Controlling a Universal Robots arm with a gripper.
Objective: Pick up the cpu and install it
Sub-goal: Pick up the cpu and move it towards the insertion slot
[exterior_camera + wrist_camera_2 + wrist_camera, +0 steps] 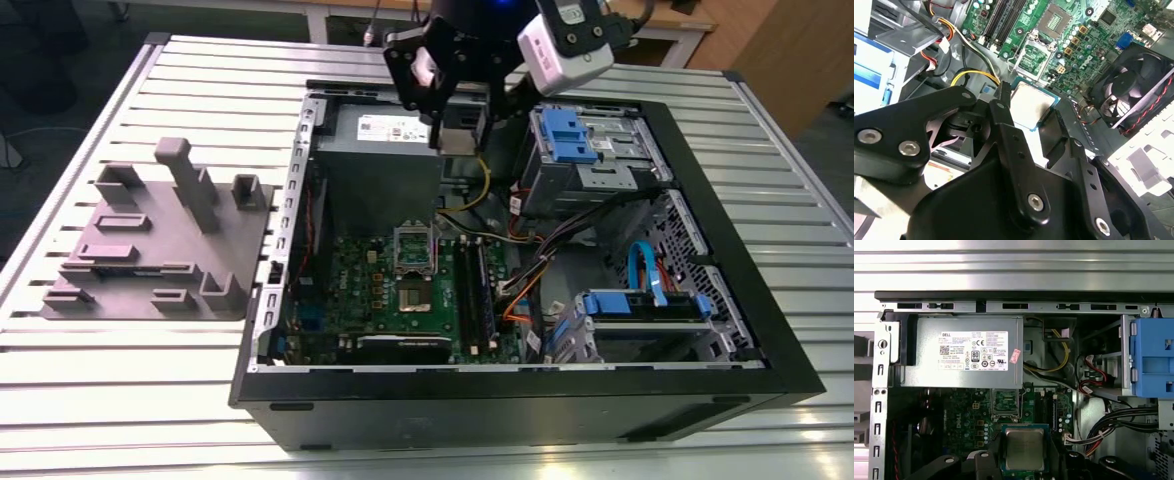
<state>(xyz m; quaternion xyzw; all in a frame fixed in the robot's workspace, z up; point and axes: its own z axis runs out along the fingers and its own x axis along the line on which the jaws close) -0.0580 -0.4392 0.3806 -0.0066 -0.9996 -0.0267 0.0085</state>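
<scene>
**Grip on the small, flat, silvery-grey square cpu [1025, 449], held over the open case**

Your black gripper [1029, 112] is closed narrow on the cpu. Its fingers [1054, 130] press against two opposite edges, and the metal top plate faces both wrist cameras.

In the exterior view, you can see the chip held up above the open black computer case [534, 405]. It is at the end of the big grey metal box with the white label [966, 352] that lies toward the exterior view's right.

Below it, the green motherboard [387, 290] carries the shiny rectangular socket frame [1004, 405]. The cpu is well apart from the frame and not yet seated.

The grey moulded tray [147, 250] sits on the ribbed metal table [134, 400], beside the case at the exterior view's left.
</scene>
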